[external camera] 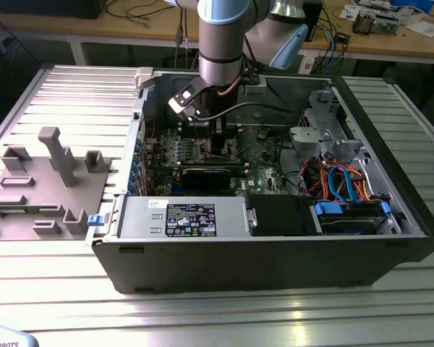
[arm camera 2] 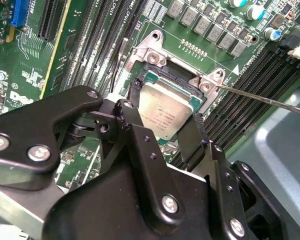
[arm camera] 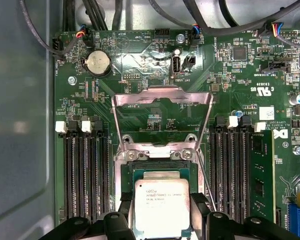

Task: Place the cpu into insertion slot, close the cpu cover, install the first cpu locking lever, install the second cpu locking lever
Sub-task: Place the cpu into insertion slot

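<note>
The cpu (arm camera: 161, 207) (arm camera 2: 165, 110), a silver-topped square chip, sits over the insertion slot (arm camera: 160, 172) (arm camera 2: 171, 75) on the green circuit board. My gripper (arm camera: 161, 202) (arm camera 2: 162, 112) straddles it, with one black finger (arm camera: 124, 207) against one side and the other against the opposite side, shut on the chip. The cpu cover (arm camera: 162, 94) stands swung open, hinged back from the slot, with board showing through its window. A thin locking lever (arm camera 2: 260, 97) sticks up beside the slot. In the exterior view the arm (external camera: 220, 58) reaches down into the open computer case.
Black memory slots (arm camera: 85, 170) flank the slot on both sides, with one green memory stick (arm camera: 260, 170) seated. A coin battery (arm camera: 97, 62) and cables (arm camera: 75, 30) lie beyond the cover. In the exterior view the case wall (external camera: 275, 260), drive bay (external camera: 351, 213) and grey fixture (external camera: 50, 173) surround the work.
</note>
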Controlling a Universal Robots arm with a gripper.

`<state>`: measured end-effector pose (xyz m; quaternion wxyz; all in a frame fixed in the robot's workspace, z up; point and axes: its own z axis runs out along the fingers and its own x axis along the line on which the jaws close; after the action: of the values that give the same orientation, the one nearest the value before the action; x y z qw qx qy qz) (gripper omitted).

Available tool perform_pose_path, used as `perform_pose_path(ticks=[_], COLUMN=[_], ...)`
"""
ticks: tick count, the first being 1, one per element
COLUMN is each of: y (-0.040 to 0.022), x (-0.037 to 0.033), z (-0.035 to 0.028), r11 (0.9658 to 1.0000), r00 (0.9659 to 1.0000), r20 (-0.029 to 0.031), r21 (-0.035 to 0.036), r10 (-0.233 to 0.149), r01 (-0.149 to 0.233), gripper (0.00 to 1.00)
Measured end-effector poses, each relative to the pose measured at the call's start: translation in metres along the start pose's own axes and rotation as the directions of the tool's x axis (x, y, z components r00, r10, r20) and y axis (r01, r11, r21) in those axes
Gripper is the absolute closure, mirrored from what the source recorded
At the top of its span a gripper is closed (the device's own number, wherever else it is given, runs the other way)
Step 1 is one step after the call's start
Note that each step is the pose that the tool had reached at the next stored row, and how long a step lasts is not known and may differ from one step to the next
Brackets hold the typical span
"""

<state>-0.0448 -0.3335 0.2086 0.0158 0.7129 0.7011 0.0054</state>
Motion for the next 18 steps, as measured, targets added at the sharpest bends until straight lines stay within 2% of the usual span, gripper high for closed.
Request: perform_pose_path(ticks=[8, 13, 18], y=[0.0007, 0.0011, 0.0017], x=[0.0001, 0.0002, 0.0014], z=[0.0018, 0.0054, 0.0076], r11=[1.0000, 1.0000, 1.0000], r00=[1.0000, 1.0000, 1.0000], r20=[0.0006, 0.0074, 0.0085], r21=[-0.0002, -0.0001, -0.0002], r10=[0.000, 0.000, 0.000], r01=[0.000, 0.000, 0.000], gripper=[0.46, 0.46, 0.46])
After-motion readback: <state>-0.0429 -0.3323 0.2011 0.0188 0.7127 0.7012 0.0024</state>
